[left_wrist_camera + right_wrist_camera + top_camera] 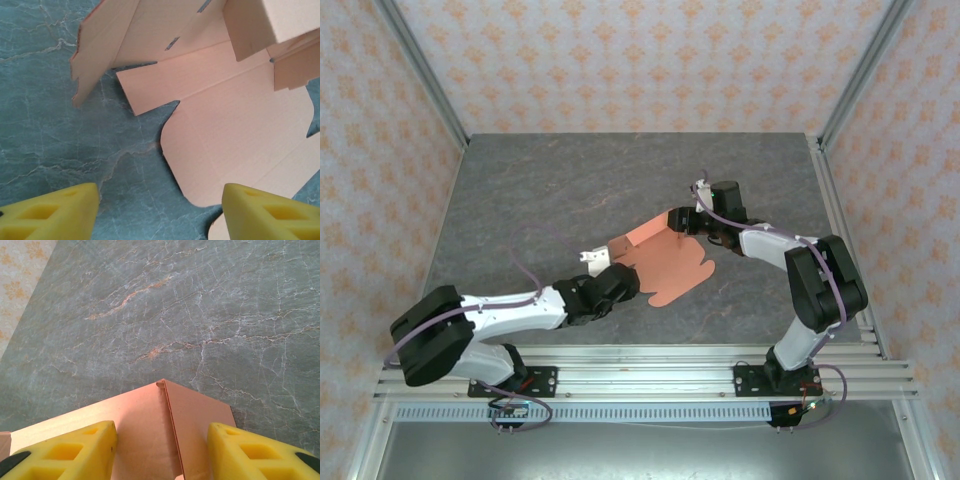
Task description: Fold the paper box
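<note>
Low in the left wrist view, L gripper spread wide, gripping nothing, above paper box's flat rounded flap. R gripper straddles box's raised corner; can't tell if pinching. Box sits mid-frame on grey table, top view.

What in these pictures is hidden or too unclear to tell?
Top view: right gripper fingertips, too small and dark against the paper box.
Right wrist view: whether its fingers touch the box; the bottom edge cuts that off.
Left wrist view: the box's far flaps, cut by top and right edges.
</note>
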Available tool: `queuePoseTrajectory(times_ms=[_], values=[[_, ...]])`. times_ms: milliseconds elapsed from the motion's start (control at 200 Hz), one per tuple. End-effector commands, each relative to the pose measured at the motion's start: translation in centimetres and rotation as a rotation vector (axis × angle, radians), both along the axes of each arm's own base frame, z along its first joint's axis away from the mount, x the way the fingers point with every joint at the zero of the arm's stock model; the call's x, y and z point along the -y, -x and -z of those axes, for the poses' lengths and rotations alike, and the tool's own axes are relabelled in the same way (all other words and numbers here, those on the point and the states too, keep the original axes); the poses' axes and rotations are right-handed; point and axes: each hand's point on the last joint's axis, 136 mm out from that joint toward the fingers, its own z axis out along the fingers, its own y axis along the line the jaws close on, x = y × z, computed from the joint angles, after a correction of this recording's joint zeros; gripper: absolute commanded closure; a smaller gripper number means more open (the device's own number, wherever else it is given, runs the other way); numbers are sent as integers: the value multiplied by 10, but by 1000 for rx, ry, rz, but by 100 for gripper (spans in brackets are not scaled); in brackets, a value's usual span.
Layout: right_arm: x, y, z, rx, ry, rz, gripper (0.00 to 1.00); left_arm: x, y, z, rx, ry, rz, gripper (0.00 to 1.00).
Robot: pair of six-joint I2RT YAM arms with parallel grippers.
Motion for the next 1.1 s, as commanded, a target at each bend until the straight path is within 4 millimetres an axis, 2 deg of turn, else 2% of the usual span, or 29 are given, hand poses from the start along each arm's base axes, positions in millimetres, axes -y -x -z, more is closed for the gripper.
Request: queuePoseTrajectory(times_ms=[0,95,230,320,405,460,771,1036,1096], values=[[-1,15,25,-85,48,-15,50,1,-17,-9,84,32,-60,35],[-1,15,26,-86,49,-16,50,4,-22,-2,87,62,-59,26],[-1,15,26,-84,49,-17,50,1,-29,4,80,35,-70,26],[-1,15,27,-86,47,-16,50,-3,-36,10,73,27,-81,29],[-2,15,27,-85,48,-19,49,-5,-40,16,57,15,-85,38],[-3,15,28,-89,46,-20,50,-5,-42,19,49,3,-87,40],[-4,13,31,-96,48,-24,50,-5,-51,33,28,-33,-82,41],[-4,13,32,-98,49,-24,50,3,-62,32,38,-78,-53,41],[-4,13,32,-98,48,-24,50,4,-64,32,40,-93,-51,45]])
